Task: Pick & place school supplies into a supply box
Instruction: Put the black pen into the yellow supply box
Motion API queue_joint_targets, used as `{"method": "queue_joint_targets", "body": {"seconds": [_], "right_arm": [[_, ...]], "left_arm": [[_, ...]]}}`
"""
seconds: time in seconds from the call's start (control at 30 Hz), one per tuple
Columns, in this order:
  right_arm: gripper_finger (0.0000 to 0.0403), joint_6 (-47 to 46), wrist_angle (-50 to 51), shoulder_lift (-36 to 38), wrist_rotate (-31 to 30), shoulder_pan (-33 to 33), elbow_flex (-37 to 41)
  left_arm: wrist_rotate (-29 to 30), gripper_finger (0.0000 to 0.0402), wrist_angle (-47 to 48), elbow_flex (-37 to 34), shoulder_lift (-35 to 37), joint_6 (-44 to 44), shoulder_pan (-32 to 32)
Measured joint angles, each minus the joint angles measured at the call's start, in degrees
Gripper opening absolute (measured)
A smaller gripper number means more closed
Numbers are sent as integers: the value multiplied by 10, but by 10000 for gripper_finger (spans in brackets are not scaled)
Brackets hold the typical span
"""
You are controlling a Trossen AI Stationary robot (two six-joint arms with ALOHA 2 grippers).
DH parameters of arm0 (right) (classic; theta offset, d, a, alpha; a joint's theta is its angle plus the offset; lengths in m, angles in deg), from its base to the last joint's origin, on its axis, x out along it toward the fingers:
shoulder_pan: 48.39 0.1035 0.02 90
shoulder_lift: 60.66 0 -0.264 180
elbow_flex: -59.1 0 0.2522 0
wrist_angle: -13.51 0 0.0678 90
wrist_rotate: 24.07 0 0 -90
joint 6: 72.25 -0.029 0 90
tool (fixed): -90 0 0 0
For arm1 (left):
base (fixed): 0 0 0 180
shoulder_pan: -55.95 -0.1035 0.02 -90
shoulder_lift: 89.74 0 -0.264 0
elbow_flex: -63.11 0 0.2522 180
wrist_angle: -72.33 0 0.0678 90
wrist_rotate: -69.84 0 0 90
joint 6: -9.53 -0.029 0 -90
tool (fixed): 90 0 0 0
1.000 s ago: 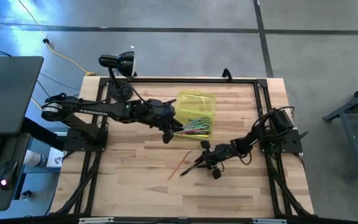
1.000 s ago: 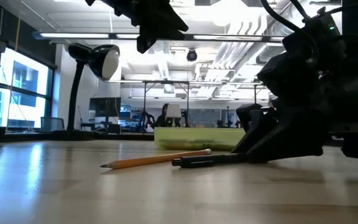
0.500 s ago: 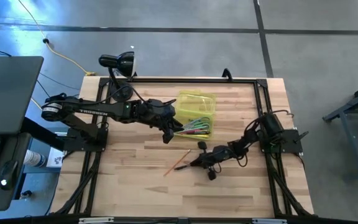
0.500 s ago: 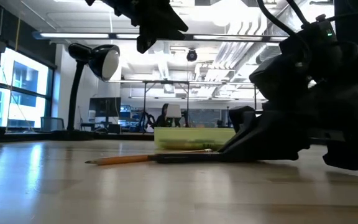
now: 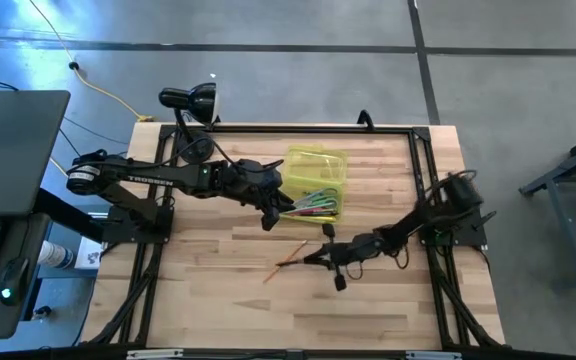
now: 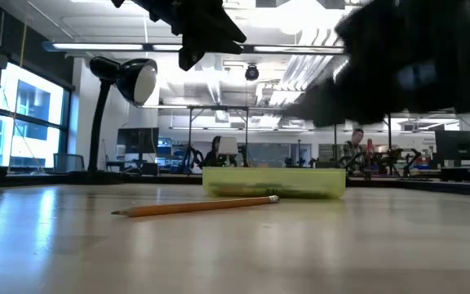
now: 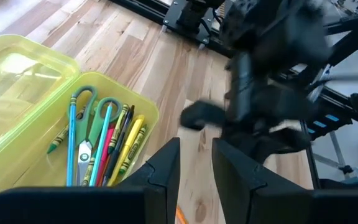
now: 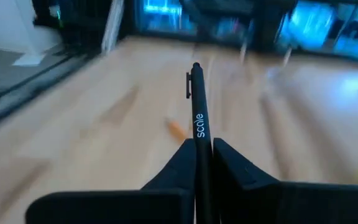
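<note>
Right pincer (image 8: 197, 163) clamps a black pen (image 8: 197, 118) near its end — it could swivel, missing the supply box (image 5: 316, 183); left pincer (image 7: 195, 163) slightly apart.

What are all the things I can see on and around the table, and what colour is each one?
Supply box: one, see-through yellow-green, lid open, far middle of table.
School supplies in box: several; green-handled scissors, yellow, pink, green pens.
Pencil: one, orange, lying on table.
Black pen: one, in right gripper.
Desk lamp: one, black, far left corner.
Table: one, light wood.
Left gripper: black, beside box, empty.
Right gripper: black, shut on pen, near pencil.
</note>
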Motion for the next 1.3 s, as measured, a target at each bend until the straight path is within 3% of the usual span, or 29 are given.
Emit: {"method": "queue_joint_targets", "body": {"seconds": [0.27, 0.4, 0.6, 0.93, 1.3], "right_arm": [[17, 130, 222, 191, -190, -48, -1], [21, 104, 337, 237, -140, -124, -1], [14, 70, 371, 198, -20, -225, -1], [33, 83, 321, 103, 15, -269, -1], [90, 83, 304, 101, -10, -271, -1]], "left_arm": [[0, 122, 0, 0, 0, 5, 0], [0, 122, 0, 0, 0, 17, 0], [0, 122, -1, 0, 0, 24, 0], [0, 122, -1, 0, 0, 32, 0], [0, 122, -1, 0, 0, 32, 0]]}}
